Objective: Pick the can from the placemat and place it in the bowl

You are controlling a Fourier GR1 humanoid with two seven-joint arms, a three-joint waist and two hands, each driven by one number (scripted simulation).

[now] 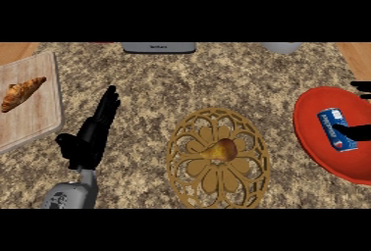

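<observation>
- The blue can (332,120) lies on its side inside the red bowl (308,125) at the right of your head view, its long axis running down and to the right, off the placemat altogether.
- Your right hand (357,130) shows only as black slivers at the picture's right edge. One dark piece crosses the can's lower half, and two more show above it at the bowl's upper rim.
- So much of that hand is cut off that you cannot tell whether it grips the can or merely overlaps it.
- The bowl runs out of view on the right, near the speckled stone counter (217,83)'s right side.
- The round, gold-brown openwork placemat (206,171) sits left of the bowl, at the middle of the counter and apart from it.
- A yellow-brown fruit, possibly a pear (222,149), rests at the placemat's centre.
- Your left hand (91,135) hangs open further left, fingers straight and pointing up the picture, holding nothing, above its grey forearm (69,196).
- A wooden cutting board (33,115) at the left edge carries a croissant (22,93).
- A grey appliance (159,47) and a pale grey vessel (281,47) stand along the top edge.
</observation>
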